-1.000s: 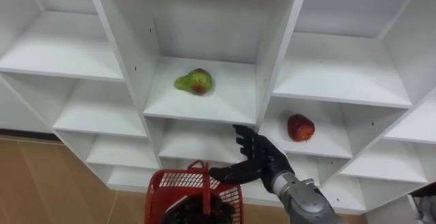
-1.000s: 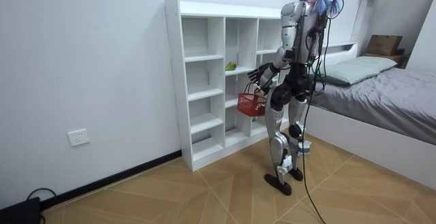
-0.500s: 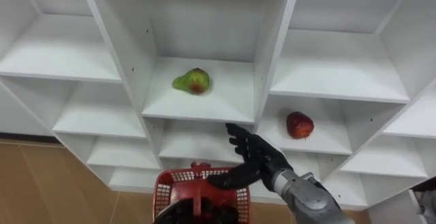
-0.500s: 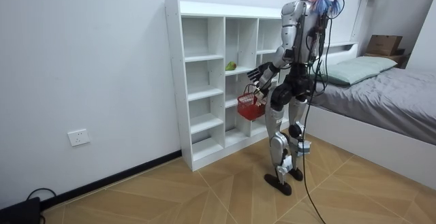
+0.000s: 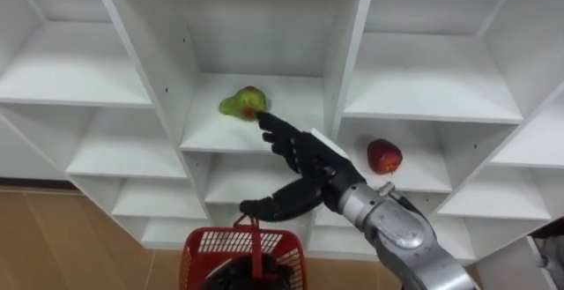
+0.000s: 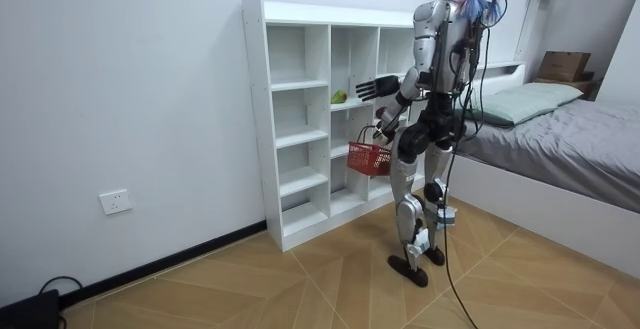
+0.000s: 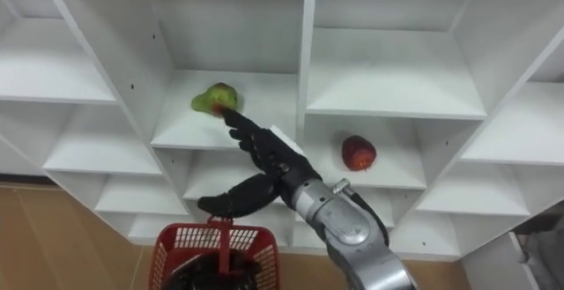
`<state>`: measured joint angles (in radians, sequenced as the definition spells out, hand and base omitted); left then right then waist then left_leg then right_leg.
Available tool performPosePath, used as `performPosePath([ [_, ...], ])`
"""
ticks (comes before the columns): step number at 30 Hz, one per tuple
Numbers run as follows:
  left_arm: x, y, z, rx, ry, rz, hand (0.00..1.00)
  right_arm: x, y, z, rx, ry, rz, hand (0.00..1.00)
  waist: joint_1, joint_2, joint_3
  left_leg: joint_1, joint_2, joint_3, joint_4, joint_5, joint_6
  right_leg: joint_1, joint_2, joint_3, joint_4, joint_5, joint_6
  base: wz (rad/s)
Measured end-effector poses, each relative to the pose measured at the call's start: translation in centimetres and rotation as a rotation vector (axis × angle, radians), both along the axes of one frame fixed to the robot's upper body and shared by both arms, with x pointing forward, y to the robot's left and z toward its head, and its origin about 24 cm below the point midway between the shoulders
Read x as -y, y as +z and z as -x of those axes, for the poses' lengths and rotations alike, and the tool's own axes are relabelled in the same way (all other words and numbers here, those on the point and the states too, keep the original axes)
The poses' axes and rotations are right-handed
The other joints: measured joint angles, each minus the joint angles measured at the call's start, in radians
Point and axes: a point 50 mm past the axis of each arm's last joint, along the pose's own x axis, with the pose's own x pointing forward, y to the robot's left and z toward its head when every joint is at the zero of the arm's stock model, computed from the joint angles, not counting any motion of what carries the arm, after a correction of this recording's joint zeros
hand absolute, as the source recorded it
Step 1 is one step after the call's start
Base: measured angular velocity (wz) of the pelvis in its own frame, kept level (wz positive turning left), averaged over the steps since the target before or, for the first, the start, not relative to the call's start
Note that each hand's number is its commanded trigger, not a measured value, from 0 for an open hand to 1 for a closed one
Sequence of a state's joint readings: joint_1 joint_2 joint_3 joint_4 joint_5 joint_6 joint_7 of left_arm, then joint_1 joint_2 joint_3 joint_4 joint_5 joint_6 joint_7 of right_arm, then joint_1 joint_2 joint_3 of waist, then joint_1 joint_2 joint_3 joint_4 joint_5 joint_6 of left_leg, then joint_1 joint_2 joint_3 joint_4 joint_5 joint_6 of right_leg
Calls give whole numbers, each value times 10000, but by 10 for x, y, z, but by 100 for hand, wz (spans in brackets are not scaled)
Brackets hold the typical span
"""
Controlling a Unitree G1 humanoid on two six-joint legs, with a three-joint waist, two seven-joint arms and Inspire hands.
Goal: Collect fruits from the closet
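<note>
My right hand (image 5: pixel 300 159) is spread wide, fingertips right by the green pear (image 5: pixel 240 104) at its 11 o'clock in the closet (image 5: pixel 348 52), the red apple (image 5: pixel 383 156) at 3 o'clock, the red basket (image 5: pixel 196 253) at 6 o'clock.

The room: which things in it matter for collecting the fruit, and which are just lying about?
Part of the job: green fruit, red apple, red basket, white closet, right hand stretched open toward the green fruit.
Just lying about: bed, cardboard box, wall socket.
</note>
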<state>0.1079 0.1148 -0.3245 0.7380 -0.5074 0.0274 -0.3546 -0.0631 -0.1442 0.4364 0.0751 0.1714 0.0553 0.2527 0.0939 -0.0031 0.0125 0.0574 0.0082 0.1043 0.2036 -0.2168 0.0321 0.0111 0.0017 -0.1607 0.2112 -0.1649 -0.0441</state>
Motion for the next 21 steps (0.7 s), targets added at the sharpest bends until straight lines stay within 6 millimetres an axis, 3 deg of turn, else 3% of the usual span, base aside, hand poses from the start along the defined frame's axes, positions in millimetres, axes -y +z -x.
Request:
performPosePath([
  [6,1,1,-2,35,67,55,100,-7,0,5,-163,1122,-234,0,367,14,8,86,-5,51,-179,-1,3,7,39,157,58,-9,6,-4],
  [10,0,0,-2,37,-51,-71,100,-8,2,6,-220,1350,-524,0,547,-116,-8,76,-8,70,-146,2,4,-80,30,180,99,-26,-2,-1],
  [15,0,0,-2,93,-256,-243,100,-12,18,1,416,1674,-708,0,539,-284,58,81,-17,65,-148,2,5,-85,23,204,73,-28,2,0],
  [21,-1,1,-2,137,-193,-230,100,-13,30,-7,1001,1536,-617,0,526,-290,59,94,-13,66,-144,2,5,-72,20,187,76,-27,0,0],
])
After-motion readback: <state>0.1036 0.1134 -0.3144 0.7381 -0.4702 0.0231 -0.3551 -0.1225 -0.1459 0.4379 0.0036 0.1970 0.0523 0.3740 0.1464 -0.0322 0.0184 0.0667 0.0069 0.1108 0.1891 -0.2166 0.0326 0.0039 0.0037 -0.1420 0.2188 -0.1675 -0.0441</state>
